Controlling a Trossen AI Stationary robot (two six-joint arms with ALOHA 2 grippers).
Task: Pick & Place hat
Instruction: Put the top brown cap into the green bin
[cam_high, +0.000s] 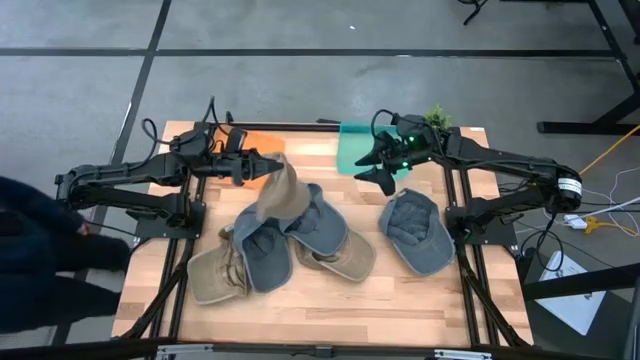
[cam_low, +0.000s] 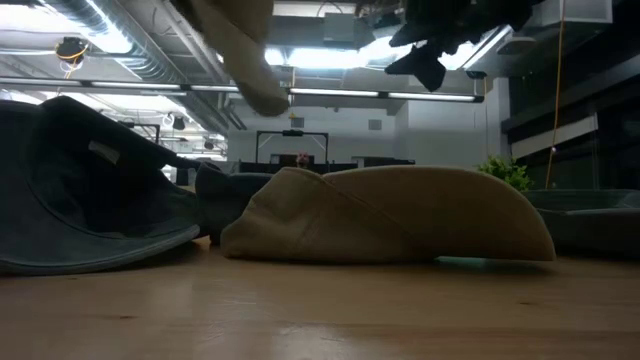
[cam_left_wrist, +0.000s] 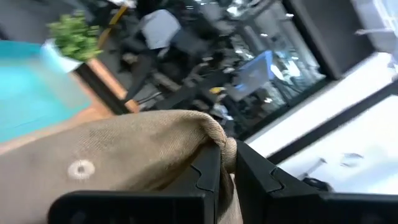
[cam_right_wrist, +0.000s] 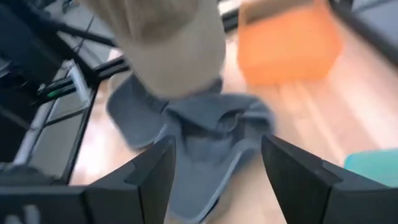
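My left end effector (cam_high: 268, 166), clamped on the tan hat (cam_high: 280, 192), has lifted it clear of the pile, right end effector (cam_high: 385, 167) gaping empty.

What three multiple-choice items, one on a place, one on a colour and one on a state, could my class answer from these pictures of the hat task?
1. Where does the lone blue-grey hat lie?
A. Apart, on the right arm's side
B. In the orange bin
C. Under the pile

2. What colour is the hat lifted by the left gripper?
A. Red
B. Tan
C. White

3. How is the right gripper?
A. Shut on a hat
B. Open and empty
C. Shut on the plant

Answers: 1 A, it lies apart from the pile. 2 B, the tan hat hangs from the shut fingers. 3 B, its fingers stand apart, holding nothing.
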